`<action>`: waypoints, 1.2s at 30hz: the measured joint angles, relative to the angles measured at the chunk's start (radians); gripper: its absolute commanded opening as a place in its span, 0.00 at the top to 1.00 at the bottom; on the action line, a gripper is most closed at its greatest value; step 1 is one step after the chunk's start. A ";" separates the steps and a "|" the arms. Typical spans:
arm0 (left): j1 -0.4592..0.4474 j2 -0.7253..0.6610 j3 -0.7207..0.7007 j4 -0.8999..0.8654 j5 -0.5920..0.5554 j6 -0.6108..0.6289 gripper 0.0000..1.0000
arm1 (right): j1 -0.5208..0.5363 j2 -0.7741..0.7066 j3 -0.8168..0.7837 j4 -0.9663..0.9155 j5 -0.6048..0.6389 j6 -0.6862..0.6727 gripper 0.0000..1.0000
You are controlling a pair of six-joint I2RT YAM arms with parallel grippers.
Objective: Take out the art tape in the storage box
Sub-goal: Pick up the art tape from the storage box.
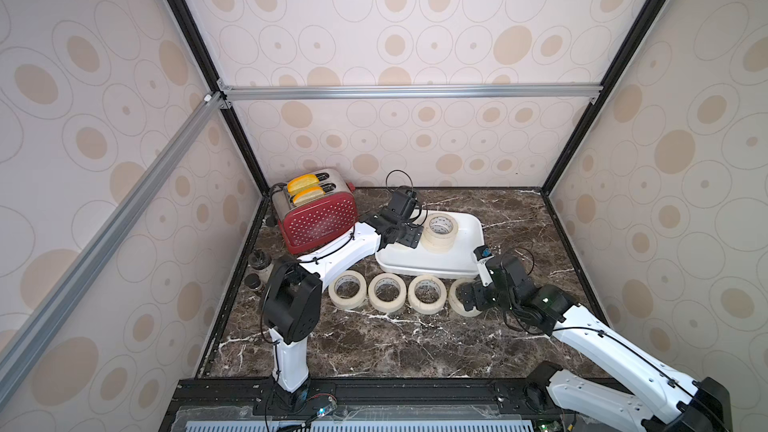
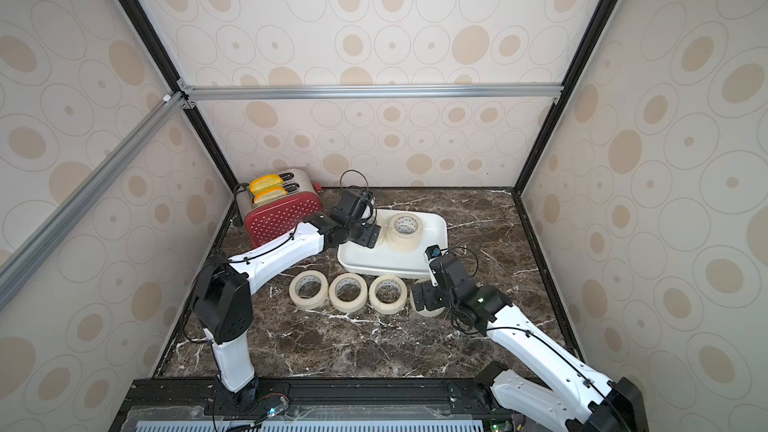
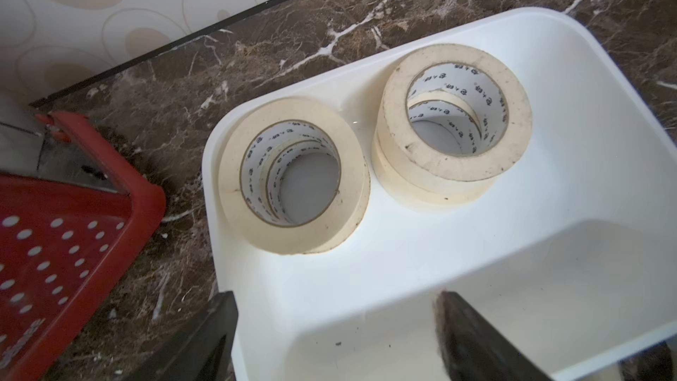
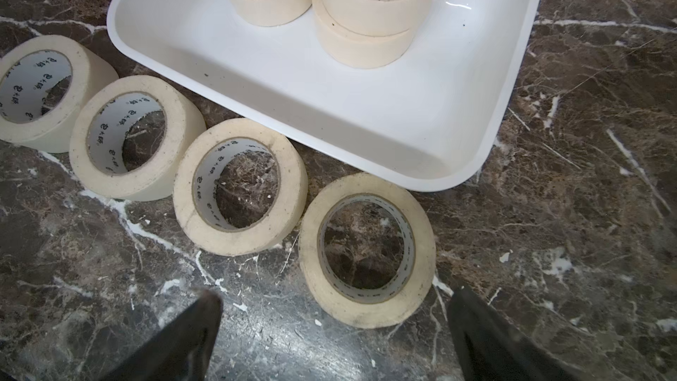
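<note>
Left end effector (image 3: 335, 298), open and empty, hovers over the storage box (image 3: 549, 16) holding two stacks of art tape (image 3: 293, 109); right end effector (image 4: 337, 295), also open, hovers by four rolls (image 4: 183, 192) on the surface (image 4: 549, 214).

We find the near part of the shallow white glossy storage box (image 3: 476, 251) bare and free to reach into. Its far end is taken by 2 stacks of cream masking-tape rolls (image 1: 436, 243), each 2 high, just beside each other. The red dotted toaster (image 1: 320, 222) stands near the box's far left corner. 4 more cream rolls (image 1: 386, 307) lie flat in a close row along its near rim. The dark marbled tabletop (image 1: 374, 347) is open in front of that row and right of the box.
</note>
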 measured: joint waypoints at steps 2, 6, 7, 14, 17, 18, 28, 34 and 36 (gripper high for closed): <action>0.003 0.052 0.050 -0.021 0.008 0.009 0.18 | 0.000 0.001 -0.002 0.003 -0.006 0.000 0.00; 0.009 0.150 0.134 -0.046 0.021 0.019 0.17 | -0.001 0.011 -0.003 0.009 -0.019 0.000 0.00; 0.010 0.170 0.151 -0.053 0.024 0.020 0.18 | -0.001 0.014 -0.003 0.009 -0.022 0.001 0.00; 0.021 0.298 0.289 -0.103 0.040 0.034 0.27 | -0.001 0.019 -0.011 0.013 -0.032 0.016 0.00; 0.024 0.336 0.334 -0.130 0.048 0.041 0.35 | -0.002 0.019 -0.023 0.013 -0.036 0.023 0.00; 0.025 0.345 0.344 -0.137 0.053 0.042 0.37 | -0.002 0.019 -0.026 0.013 -0.037 0.024 0.00; 0.042 0.410 0.423 -0.175 0.090 0.049 0.58 | -0.002 0.019 -0.031 0.018 -0.048 0.037 0.00; 0.056 0.420 0.438 -0.180 0.134 0.048 0.68 | -0.002 0.019 -0.031 0.026 -0.048 0.038 0.00; 0.058 0.423 0.447 -0.183 0.144 0.052 0.74 | -0.002 0.019 -0.031 0.028 -0.048 0.038 0.00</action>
